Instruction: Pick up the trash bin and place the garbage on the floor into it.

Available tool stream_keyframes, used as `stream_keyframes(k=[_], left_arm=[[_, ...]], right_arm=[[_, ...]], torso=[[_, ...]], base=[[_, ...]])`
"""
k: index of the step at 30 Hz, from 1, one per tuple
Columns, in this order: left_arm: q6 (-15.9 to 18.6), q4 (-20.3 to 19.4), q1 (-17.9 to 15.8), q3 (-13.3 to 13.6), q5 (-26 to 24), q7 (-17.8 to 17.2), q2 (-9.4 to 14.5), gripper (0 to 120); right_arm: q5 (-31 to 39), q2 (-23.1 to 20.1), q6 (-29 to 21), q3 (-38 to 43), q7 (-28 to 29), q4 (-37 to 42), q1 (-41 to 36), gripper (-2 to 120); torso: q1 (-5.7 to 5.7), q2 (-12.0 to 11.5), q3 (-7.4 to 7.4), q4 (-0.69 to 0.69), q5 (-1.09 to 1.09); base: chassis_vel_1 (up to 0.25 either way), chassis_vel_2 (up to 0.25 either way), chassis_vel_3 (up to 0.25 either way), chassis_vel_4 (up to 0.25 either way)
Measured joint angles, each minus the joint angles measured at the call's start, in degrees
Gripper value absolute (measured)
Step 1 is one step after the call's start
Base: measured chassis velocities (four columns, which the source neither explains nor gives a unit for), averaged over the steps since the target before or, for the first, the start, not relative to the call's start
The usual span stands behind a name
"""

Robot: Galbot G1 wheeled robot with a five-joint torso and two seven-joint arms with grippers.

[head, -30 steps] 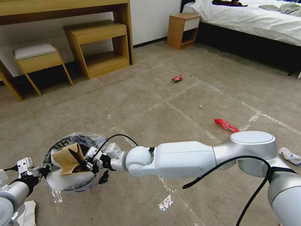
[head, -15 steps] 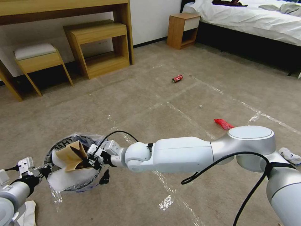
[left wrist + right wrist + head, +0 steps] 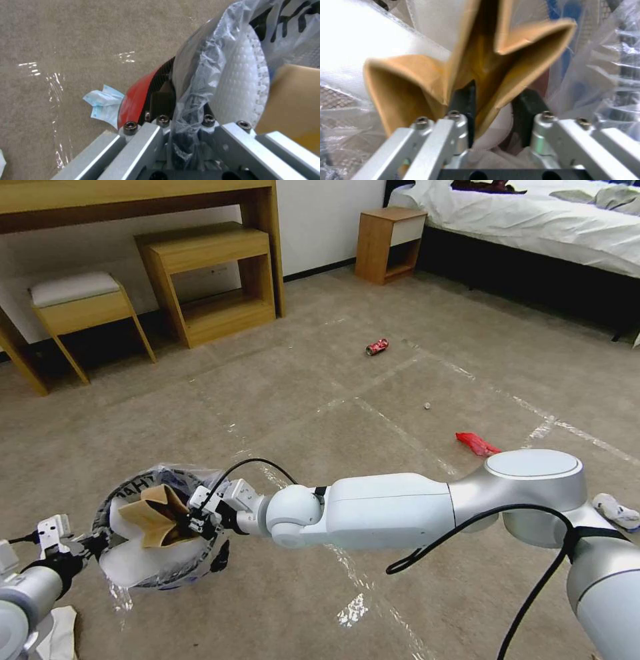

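At the near left edge of the head view the left gripper (image 3: 90, 545) holds the trash bin (image 3: 160, 527) off the floor (image 3: 320, 400), its fingers clamped on the black rim and the clear bag liner (image 3: 196, 82); the left wrist view shows the bin's red side (image 3: 136, 100) just beside the finger. A white slipper (image 3: 243, 82) lies inside the bin against the liner. The right arm reaches across from the right, and the right gripper (image 3: 193, 521) sits over the bin's mouth, its fingers (image 3: 465, 100) standing on either side of a folded tan carton (image 3: 155, 510) whose flaps spread upward out of the bin. Whether the right fingers press on the carton or stand slightly apart from it, I cannot tell.

On the carpet below the left arm lies a white tissue (image 3: 57, 633), and the left wrist view shows a pale blue folded piece (image 3: 103, 102) beside the bin. Farther out, a red wrapper (image 3: 477, 444) lies near a strip of shiny tape (image 3: 400, 430), and a white crumpled bit (image 3: 617, 511) sits by the right arm's elbow. A crushed red can (image 3: 377, 347) lies well beyond, toward the wooden shelf (image 3: 210, 280) and the bed (image 3: 533, 220).
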Motion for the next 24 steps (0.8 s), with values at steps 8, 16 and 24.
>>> stream_keyframes(k=[8, 16, 24], left_arm=[[0.0, 0.2, -0.2, 0.1, -0.2, 0.3, 0.0, 1], [0.0, 0.7, -0.3, 0.1, 0.1, 0.0, 0.0, 1], [0.0, 1.0, -0.4, 0.3, 0.3, 0.0, -0.3, 1]], right_arm=[[-0.2, -0.2, -0.2, 0.0, -0.2, 0.8, 0.2, 61], [-0.2, -0.6, -0.4, 0.2, -0.1, 1.2, 0.2, 84], [0.1, -0.7, -0.3, 1.5, 0.1, 2.4, 0.2, 100]], torso=[[0.0, 0.0, 0.0, 0.0, 0.0], [0.0, 0.0, 0.0, 0.0, 0.01], [0.0, 0.0, 0.0, 0.0, 0.01]], base=[[0.0, 0.0, 0.0, 0.0], [0.0, 0.0, 0.0, 0.0], [0.0, 0.0, 0.0, 0.0]])
